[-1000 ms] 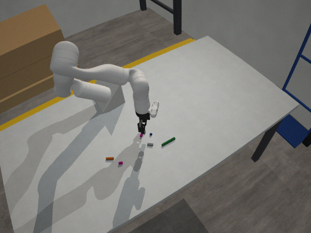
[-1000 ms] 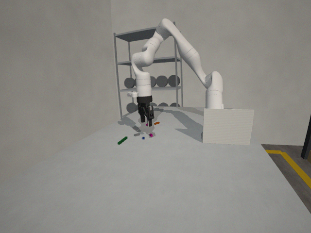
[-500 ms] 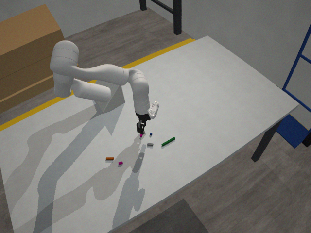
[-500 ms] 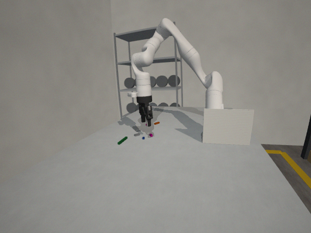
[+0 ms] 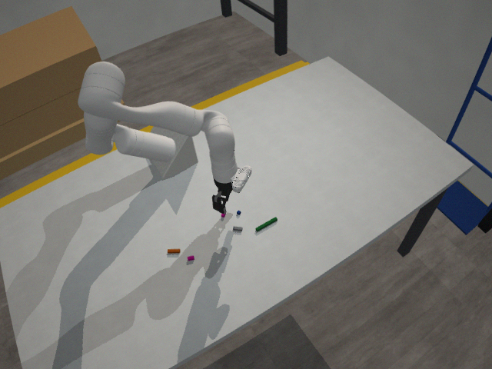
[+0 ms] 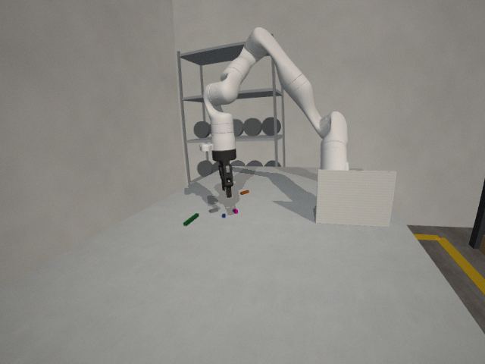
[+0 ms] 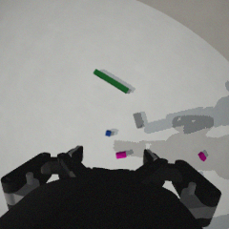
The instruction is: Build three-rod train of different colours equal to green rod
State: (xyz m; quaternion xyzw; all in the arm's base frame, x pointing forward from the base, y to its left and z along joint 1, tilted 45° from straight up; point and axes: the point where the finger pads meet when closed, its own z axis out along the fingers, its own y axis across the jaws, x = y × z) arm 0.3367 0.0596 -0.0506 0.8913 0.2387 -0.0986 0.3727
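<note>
My gripper (image 5: 220, 205) is open and empty, pointing down just above a magenta rod (image 5: 223, 214) that lies flat on the table. In the wrist view this magenta rod (image 7: 121, 155) lies between my two fingers. A small blue rod (image 5: 238, 212) lies right of it, a grey rod (image 5: 237, 228) a little nearer the front, and the green rod (image 5: 266, 224) further right. An orange rod (image 5: 173, 250) and a second magenta rod (image 5: 191, 257) lie apart to the front left. All rods lie separate from each other.
A white box (image 6: 354, 197) stands on the table by the arm's base. A shelf rack (image 6: 235, 113) stands behind the table. The table's front edge runs well below the rods in the top view.
</note>
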